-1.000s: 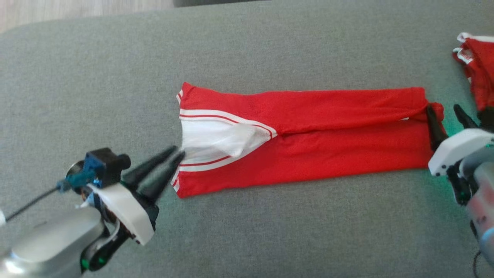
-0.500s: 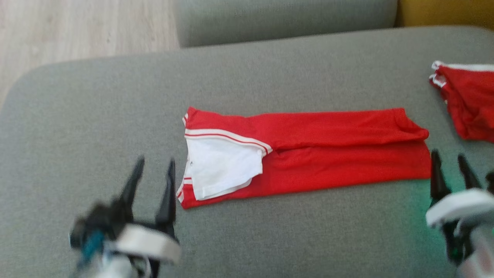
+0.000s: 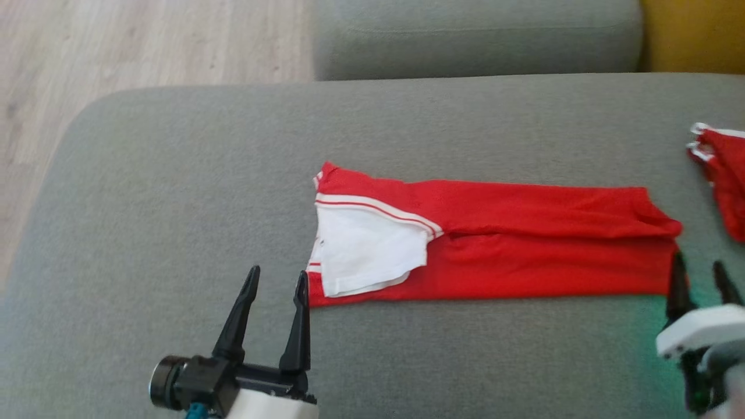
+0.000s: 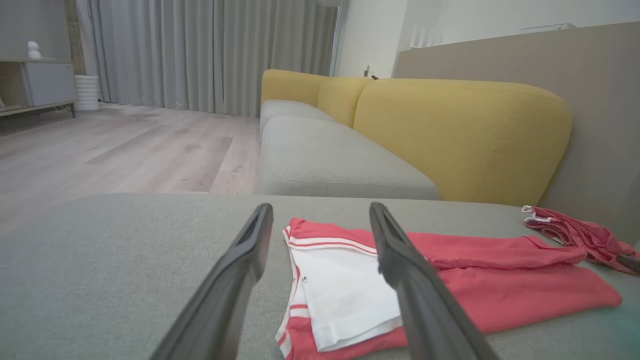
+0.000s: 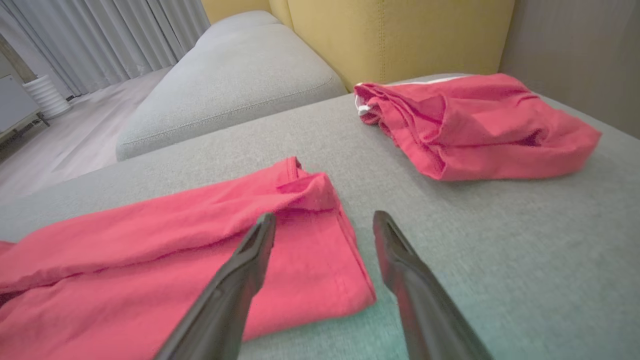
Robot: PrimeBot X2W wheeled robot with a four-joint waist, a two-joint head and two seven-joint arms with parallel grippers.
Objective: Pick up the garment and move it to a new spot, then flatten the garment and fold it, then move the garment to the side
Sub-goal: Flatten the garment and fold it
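With left gripper (image 3: 278,272) and right gripper (image 3: 697,262) both spread and empty, pinch each end of the garment (image 3: 524,244) through all layers — low, at the near corners — before folding.

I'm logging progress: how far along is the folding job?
Done: the garment lies flat on the cushion, folded lengthwise into a long strip. In hand: nothing; the left gripper and right gripper stand open, one by each end. Left: probably folding the strip across, then moving it aside.
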